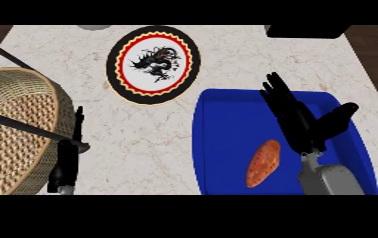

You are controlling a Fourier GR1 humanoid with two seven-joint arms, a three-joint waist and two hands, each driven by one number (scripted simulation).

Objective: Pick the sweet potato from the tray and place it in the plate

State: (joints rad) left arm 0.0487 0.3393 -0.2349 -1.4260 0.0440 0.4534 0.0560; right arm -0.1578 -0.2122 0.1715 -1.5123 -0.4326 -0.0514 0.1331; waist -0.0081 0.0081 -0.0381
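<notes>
My right robot hand (299, 117) hovers over the blue tray (221, 132), fingers straight, beside the sweet potato (263, 163). Left robot hand (66, 157) rests released by the wicker basket (26, 127); plate (153, 64) beyond.

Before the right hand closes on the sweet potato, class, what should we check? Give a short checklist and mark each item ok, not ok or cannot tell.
1. Sweet potato lies in the blue tray: ok.
2. Right hand is open, fingers straight: ok.
3. Right hand is over the tray, beside the sweet potato: ok.
4. Fingers touch the sweet potato: cannot tell.
5. Plate holds nothing, ready to receive: ok.
6. Left hand, at the view's lower left by the wicker basket, is away from the tray: ok.
</notes>
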